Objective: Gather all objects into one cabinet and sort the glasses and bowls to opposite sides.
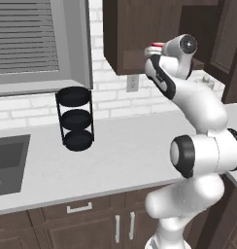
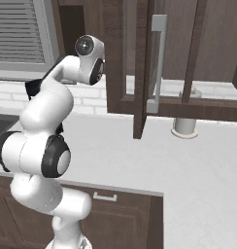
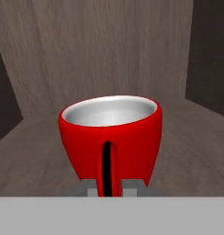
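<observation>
The glossy red mug point(image 3: 110, 137) with a pale grey interior sat inside the dark-brown wooden wall cabinet point(image 1: 125, 34), upright on its shelf, in front of the cabinet's grained back wall, and nothing could be seen in the mug. The gripper point(image 3: 109, 189) was closed on the mug's red loop handle, which rose between the two small grey fingertips point(image 3: 88, 189) at the bottom of the hand view. In the left base view only a sliver of red and white showed at the cabinet's open front, where the white arm's wrist reached up into it, so the mug there was mostly hidden by the arm. In the right base view the cabinet's glass-paned door point(image 2: 140, 63) stood open, edge-on, with its grey bar handle point(image 2: 158, 53) facing out; the arm's hand disappeared behind the cabinet's side, and the shelf's contents could not be made out. Below the cabinet, on the light grey surface point(image 2: 188, 165), a pale cylindrical canister point(image 2: 185, 121) stood partly hidden by the door frame. To the left of the cabinet, a black three-tier round wire rack point(image 1: 76, 118) stood on the surface, its trays empty.
</observation>
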